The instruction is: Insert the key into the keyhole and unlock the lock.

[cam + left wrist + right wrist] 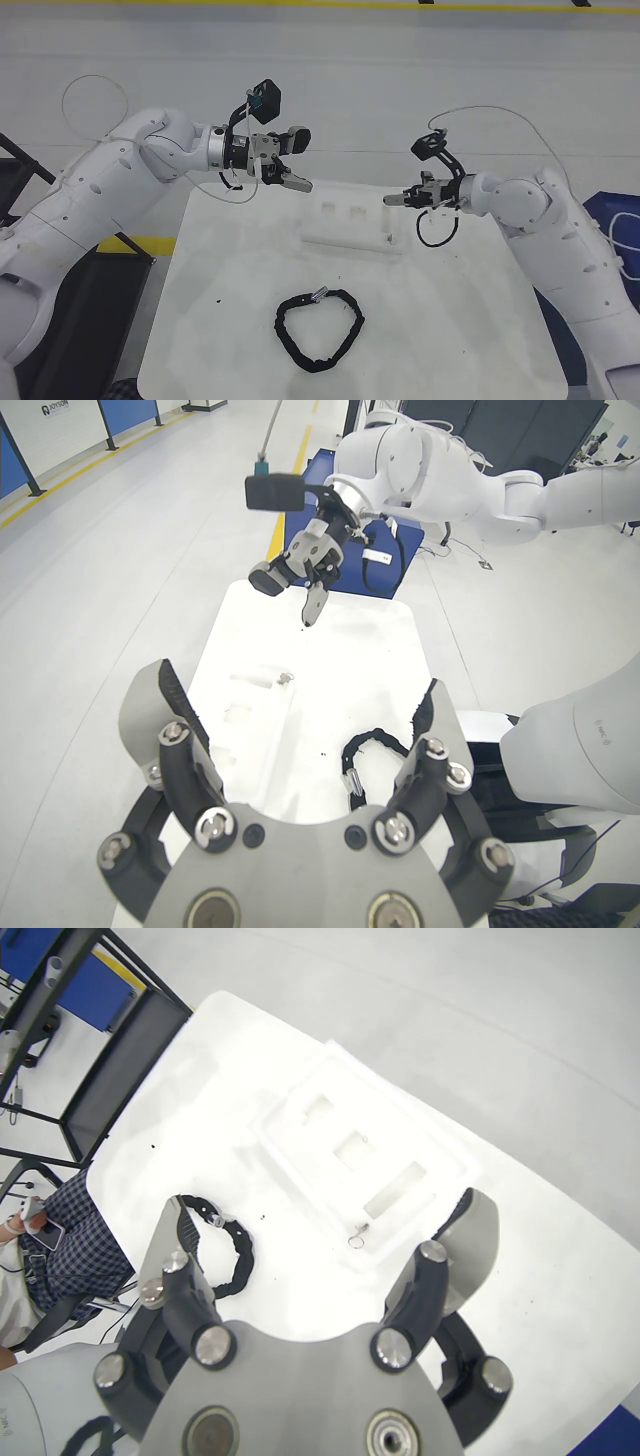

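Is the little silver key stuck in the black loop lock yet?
Not yet, it is out. The small silver key lies on the white foam tray, well apart from the black cloth-covered loop lock.

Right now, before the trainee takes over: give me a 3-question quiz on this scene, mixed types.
1. Fill in: the left gripper and the right gripper are both ___ (open or shut).
2. True or false: the key already sits in the keyhole of the cable lock.
3. Where does the key lie?
A) held in the left gripper
B) on the white tray, at the end nearer the right gripper
C) hooked on the cable lock

Key: 1 open; 2 false; 3 B.
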Action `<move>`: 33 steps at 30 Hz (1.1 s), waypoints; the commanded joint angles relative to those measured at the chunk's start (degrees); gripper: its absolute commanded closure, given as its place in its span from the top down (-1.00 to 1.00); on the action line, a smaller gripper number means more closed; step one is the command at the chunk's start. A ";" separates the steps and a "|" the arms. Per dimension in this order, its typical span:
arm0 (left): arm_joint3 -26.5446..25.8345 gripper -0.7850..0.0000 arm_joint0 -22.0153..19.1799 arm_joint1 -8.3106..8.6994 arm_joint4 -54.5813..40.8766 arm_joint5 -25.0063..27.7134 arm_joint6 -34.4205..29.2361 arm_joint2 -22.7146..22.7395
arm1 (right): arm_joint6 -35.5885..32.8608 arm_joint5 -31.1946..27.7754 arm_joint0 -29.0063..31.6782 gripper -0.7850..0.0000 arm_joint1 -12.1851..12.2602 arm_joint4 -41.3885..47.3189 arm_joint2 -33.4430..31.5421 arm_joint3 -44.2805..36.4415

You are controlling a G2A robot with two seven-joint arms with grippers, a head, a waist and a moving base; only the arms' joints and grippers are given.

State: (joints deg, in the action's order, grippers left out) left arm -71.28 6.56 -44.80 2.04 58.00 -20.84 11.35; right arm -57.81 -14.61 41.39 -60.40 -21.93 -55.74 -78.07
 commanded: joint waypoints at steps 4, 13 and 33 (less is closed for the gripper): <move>0.00 1.00 0.00 0.00 0.00 0.00 0.00 0.00 | -4.18 8.01 -2.98 1.00 -1.89 -1.47 6.08 4.54; 0.00 1.00 0.00 0.00 0.00 0.00 0.00 0.00 | -5.40 20.49 -5.03 1.00 -4.97 -0.57 12.17 9.89; 0.00 1.00 0.00 0.00 0.00 0.00 0.00 0.00 | -3.80 21.93 -7.46 1.00 -9.94 2.25 18.57 20.83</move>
State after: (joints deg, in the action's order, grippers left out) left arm -71.28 6.56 -44.80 2.04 58.00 -20.84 11.35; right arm -61.59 7.30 33.91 -70.36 -19.65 -37.16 -57.18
